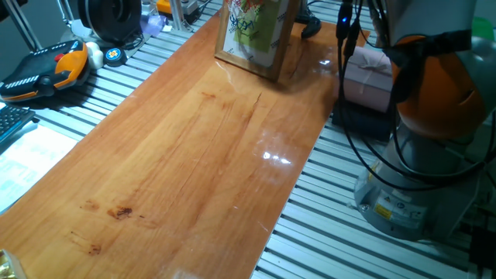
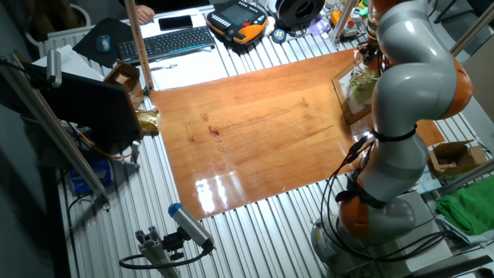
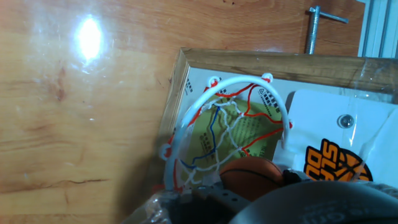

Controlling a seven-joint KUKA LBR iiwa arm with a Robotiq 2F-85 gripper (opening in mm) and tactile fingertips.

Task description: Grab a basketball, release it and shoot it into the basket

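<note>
In the hand view the basketball (image 3: pixel 249 174) sat low by the basket's (image 3: pixel 227 134) net beside the gripper, whose grip I could not tell, so an off-centre release risked clipping the rim.

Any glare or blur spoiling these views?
Hand view: bright glare spot on the wooden table; basket sharp, the dark hand parts at the bottom edge blurred. One fixed view: small glare patch mid-board. The other fixed view: reflections at the board's near edge.
</note>
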